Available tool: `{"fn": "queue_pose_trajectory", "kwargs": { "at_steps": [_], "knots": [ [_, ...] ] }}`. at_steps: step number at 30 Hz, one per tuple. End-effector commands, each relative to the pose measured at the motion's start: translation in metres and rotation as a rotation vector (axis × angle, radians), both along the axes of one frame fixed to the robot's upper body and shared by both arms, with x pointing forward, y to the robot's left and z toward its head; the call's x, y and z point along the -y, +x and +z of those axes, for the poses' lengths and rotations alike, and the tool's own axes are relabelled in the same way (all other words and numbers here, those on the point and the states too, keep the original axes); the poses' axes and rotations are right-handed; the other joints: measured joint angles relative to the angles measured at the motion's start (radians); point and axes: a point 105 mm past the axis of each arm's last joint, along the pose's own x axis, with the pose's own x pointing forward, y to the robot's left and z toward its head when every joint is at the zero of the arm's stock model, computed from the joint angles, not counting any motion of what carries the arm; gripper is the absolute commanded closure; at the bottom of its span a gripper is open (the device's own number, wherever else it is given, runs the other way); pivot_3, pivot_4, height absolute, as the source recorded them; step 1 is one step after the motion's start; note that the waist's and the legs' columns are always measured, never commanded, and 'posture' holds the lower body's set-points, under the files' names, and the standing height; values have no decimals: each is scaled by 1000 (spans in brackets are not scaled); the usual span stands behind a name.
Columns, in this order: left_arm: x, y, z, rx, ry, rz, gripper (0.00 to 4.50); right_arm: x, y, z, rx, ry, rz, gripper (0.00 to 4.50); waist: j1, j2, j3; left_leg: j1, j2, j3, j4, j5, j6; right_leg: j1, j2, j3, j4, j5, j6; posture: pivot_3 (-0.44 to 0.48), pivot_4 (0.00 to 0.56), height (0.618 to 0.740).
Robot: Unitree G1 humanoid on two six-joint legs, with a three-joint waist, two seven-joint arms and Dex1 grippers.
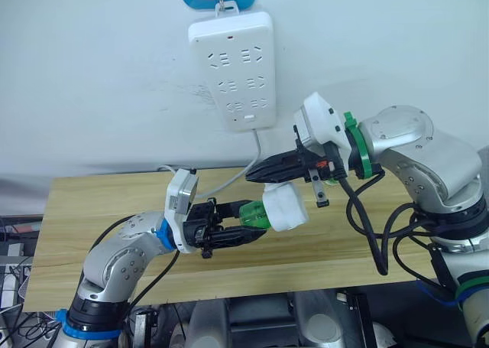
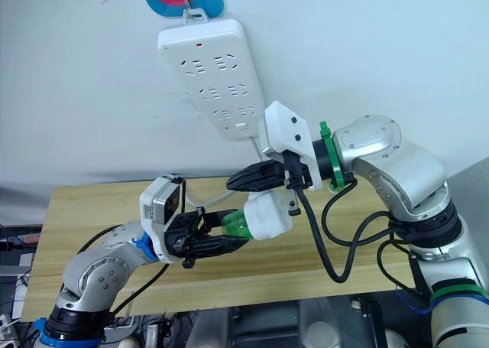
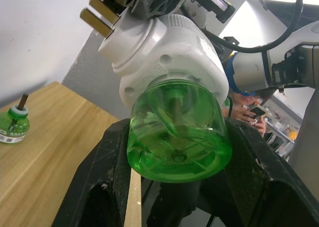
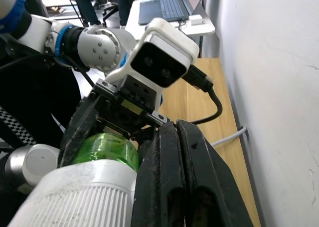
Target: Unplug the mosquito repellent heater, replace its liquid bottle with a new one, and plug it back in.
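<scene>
1. The mosquito repellent heater (image 1: 286, 206), a small white plastic unit, is held in the air above the middle of the bench (image 1: 92, 210), below the wall-hung power strip (image 1: 233, 65) and unplugged from it; its two metal prongs point away from the bottle.
2. A green bottle (image 3: 177, 132) sits with its neck in the heater's underside. Which of the two bottles this is cannot be told; it has no cap on it.
3. The right gripper (image 1: 263, 170) has its jaws shut and empty beside the heater's upper end, near the prongs.
4. The left gripper (image 1: 243, 232) has its jaws closed around the bottle's round body, one finger on each side.
5. A second green bottle with a bare wick (image 3: 13, 123) stands on the bench, well apart.
6. Handling, as judged: both parts look light and rigid, the bottle smooth and likely slippery; grip its body, clear of the fragile wick, while the heater is steadied by its shell.
</scene>
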Motion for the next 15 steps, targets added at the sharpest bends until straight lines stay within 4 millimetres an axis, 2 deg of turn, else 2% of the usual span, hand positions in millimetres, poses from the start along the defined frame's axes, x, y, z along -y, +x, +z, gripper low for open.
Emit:
{"fn": "queue_pose_trajectory", "kwargs": {
  "at_steps": [1, 9, 15],
  "knots": [
    [5, -12, 15, 88, -40, -48, 2244, 0, 3, -4, 23, -34, -15, 4460, 0, 0, 0, 0, 0, 0, 0, 0, 0, 0, 0, 0, 0, 0, 0, -198, 341, 740],
    [6, -13, 16, 94, -42, -45, 2244, -4, 6, 1, 29, -11, -20, 4460, 0, 0, 0, 0, 0, 0, 0, 0, 0, 0, 0, 0, 0, 0, 0, -195, 337, 740],
    [0, -10, 8, 115, -32, 19, 2244, 0, -2, 19, -37, 75, -1, 4460, 1, 0, 0, 0, 0, 0, 0, 0, 0, 0, 0, 0, 1, 0, 0, -192, 339, 740]
  ]
}}
